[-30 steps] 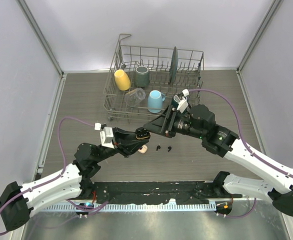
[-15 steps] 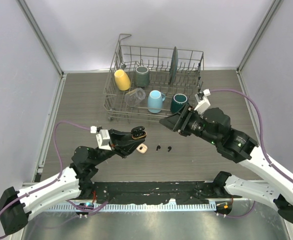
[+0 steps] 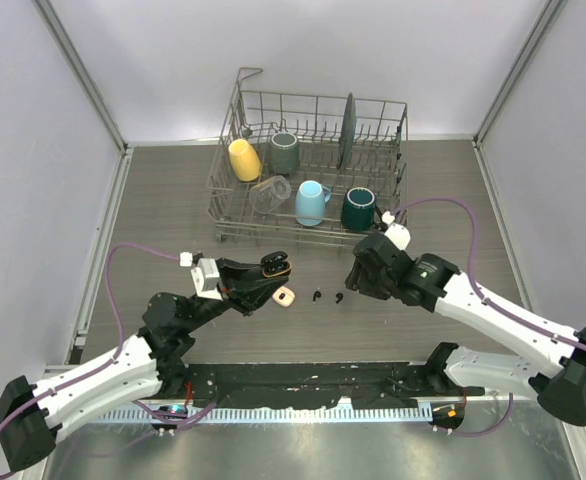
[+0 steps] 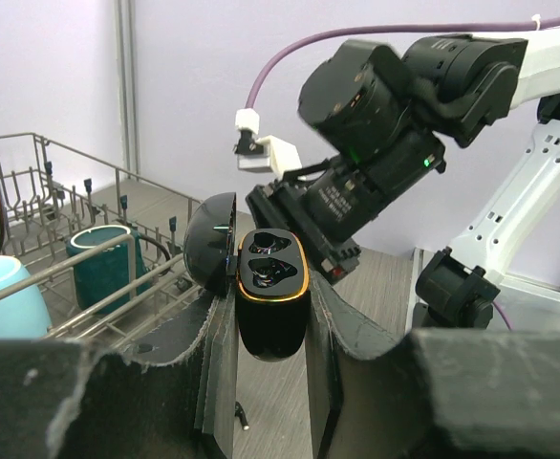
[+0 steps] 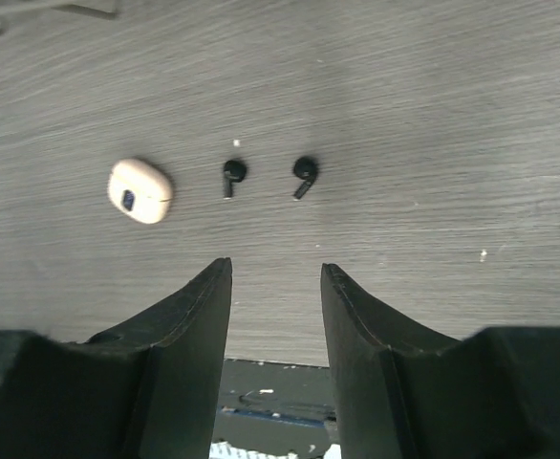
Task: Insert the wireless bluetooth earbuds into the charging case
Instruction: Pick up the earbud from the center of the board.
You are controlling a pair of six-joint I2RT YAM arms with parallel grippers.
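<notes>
Left pincer (image 3: 269, 273) grips charging case (image 3: 276, 264); black earbuds (image 3: 316, 296) lie on table (image 3: 163, 200)

Grey wood-grain table (image 3: 163, 200) boxed in by plain pale lilac walls (image 3: 153, 60), evenly lit

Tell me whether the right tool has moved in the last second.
Yes. Against the rack, the right tool has swung rightward and toward the near edge, away from the case, and now points down by the black earbuds.
</notes>
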